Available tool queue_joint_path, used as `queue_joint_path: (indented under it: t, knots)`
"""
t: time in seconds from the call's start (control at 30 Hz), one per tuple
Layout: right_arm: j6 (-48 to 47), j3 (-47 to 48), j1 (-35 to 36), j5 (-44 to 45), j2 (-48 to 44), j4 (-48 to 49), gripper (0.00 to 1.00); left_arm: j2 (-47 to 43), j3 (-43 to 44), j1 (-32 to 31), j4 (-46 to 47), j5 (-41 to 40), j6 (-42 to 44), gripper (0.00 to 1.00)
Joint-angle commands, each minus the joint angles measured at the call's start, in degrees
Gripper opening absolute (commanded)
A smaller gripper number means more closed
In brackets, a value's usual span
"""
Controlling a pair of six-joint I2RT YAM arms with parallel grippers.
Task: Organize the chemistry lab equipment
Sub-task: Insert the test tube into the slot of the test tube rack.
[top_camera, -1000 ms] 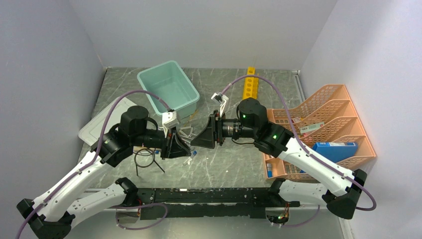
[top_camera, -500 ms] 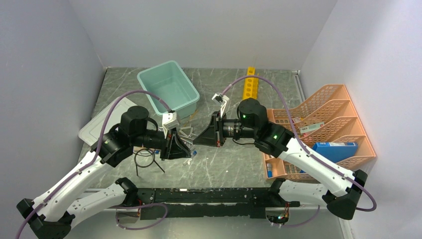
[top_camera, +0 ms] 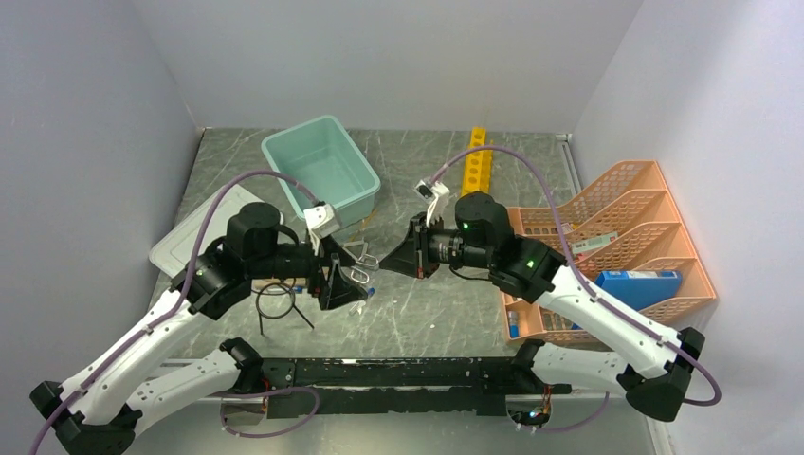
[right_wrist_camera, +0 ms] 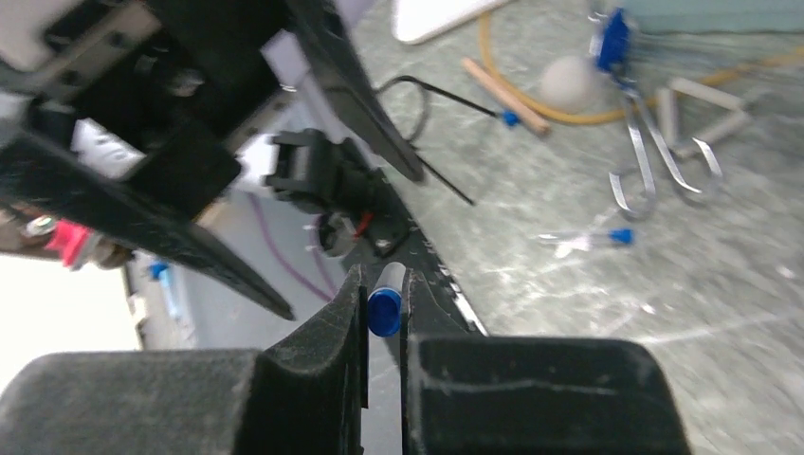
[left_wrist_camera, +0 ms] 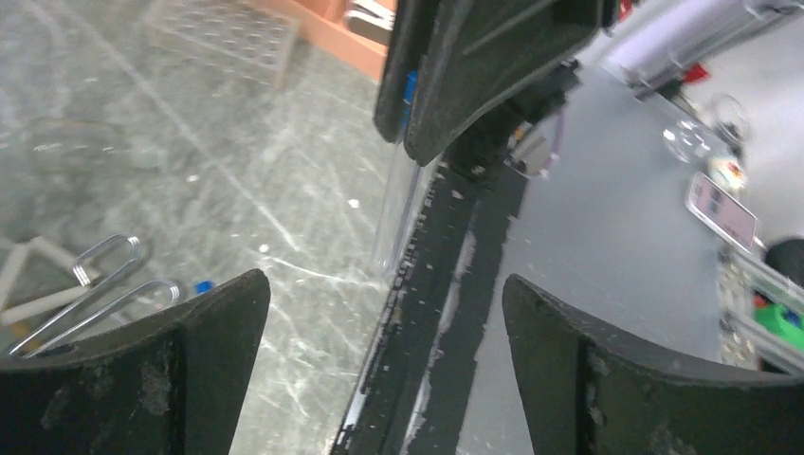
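Our right fingers (right_wrist_camera: pixel 327 341) pinch a tube (right_wrist_camera: pixel 384 308); left fingers (left_wrist_camera: pixel 213 327) stand wide, empty. Next we should carry it to the far rack (top_camera: pixel 477 163).

Tub (top_camera: pixel 322 171) rear-left on table (top_camera: pixel 427 318), lid (top_camera: pixel 180 245) flat to its left, nearer the bases. Test-tube rack (top_camera: pixel 477 159) rear-centre, laid front-to-back. Desk organiser (top_camera: pixel 621 223) along right edge w/ box (top_camera: pixel 637 284) in a near tier. Ring stand (top_camera: pixel 277 301) front-left, wire clips (top_camera: pixel 362 267) just right of it, in front of tub. Left gripper (top_camera: pixel 349 282) by clips, right gripper (top_camera: pixel 396 265) opposite, apart. Capped tube (right_wrist_camera: pixel 384 311) betw right's fingers. Spare tube (right_wrist_camera: pixel 590 237) on table near clips.
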Motion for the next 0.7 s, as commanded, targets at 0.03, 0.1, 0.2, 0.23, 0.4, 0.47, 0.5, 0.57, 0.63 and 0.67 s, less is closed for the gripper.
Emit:
queue_joint_path:
  t: [0.03,0.1,0.2,0.23,0.4,0.47,0.5,0.57,0.63,0.67]
  knots:
    - [-3.5,2.0,-0.1,18.8,1.6,-12.7,0.00,-1.9,0.9,0.0,-0.6,-16.5,-1.4,0.97]
    - [-2.7,1.4,-0.2,26.6,2.6,-14.7,0.00,-2.7,0.5,-0.1,-0.9,-20.5,-1.7,0.97]
    - [-1.2,0.0,-0.3,37.1,4.7,-16.3,0.00,-4.3,-0.4,0.0,-0.8,-25.0,-2.1,0.97]
    - [-0.7,-0.4,-0.5,40.9,5.4,-16.4,0.00,-4.8,-0.7,0.0,-0.6,-26.2,-2.1,0.97]
    - [1.0,-2.1,-4.0,48.7,8.4,-14.8,0.00,-6.7,-2.2,0.0,-1.0,-30.9,-1.9,0.95]
    - [1.2,-3.4,-5.5,50.7,9.0,-13.1,0.00,-7.5,-2.5,-0.1,-1.7,-32.7,-1.9,0.95]
    - [1.4,-3.9,-6.4,51.5,9.4,-12.6,0.00,-7.8,-2.8,0.0,-1.9,-33.4,-1.9,0.95]
    - [1.9,-4.7,-8.0,52.6,10.4,-11.0,0.00,-8.6,-3.6,0.0,-2.0,-34.9,-2.0,0.95]
    - [2.2,-5.0,-9.3,53.8,11.7,-10.0,0.00,-9.4,-4.5,-0.1,-1.8,-35.9,-2.2,0.95]
    - [2.7,-4.8,-9.9,55.1,12.4,-9.9,0.00,-9.7,-5.0,0.0,-1.6,-36.2,-2.3,0.95]
